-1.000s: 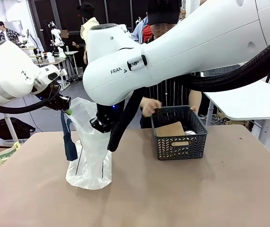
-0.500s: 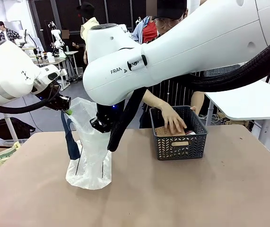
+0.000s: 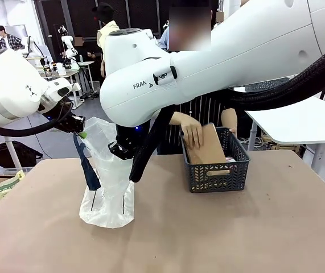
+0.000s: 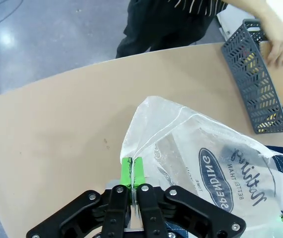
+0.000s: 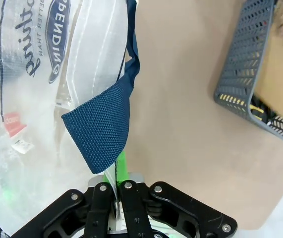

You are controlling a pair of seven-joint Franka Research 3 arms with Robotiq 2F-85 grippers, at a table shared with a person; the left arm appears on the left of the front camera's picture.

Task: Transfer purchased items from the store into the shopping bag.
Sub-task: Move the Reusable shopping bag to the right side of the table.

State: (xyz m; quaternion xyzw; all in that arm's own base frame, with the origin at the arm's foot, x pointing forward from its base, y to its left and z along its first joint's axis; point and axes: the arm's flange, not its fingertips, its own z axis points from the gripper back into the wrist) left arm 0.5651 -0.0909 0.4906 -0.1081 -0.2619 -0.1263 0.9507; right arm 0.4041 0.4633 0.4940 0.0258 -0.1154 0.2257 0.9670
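Observation:
The shopping bag (image 3: 108,190) stands on the table at the left, its mouth held apart by both grippers. My left gripper (image 3: 80,129) is shut on the bag's left rim; its green pads (image 4: 132,167) pinch the translucent plastic (image 4: 191,148). My right gripper (image 3: 122,149) reaches across and is shut on the opposite rim (image 5: 117,171), beside a navy strap handle (image 5: 104,126). The store, a dark grey lattice basket (image 3: 216,170), sits to the right. A person's hand (image 3: 192,132) tilts a brown cardboard sheet (image 3: 208,149) up in it. The purchased items are mostly hidden; yellow glints show through the lattice (image 5: 230,99).
The tan tabletop (image 3: 236,233) has free room in front and to the right. A white table (image 3: 299,122) stands at the far right. The person stands close behind the basket (image 4: 257,84). A dark bag (image 3: 14,153) lies on the floor at left.
The person's hand reached into the basket and has raised the brown cardboard sheet up on edge. Both arms and the bag have stayed still.

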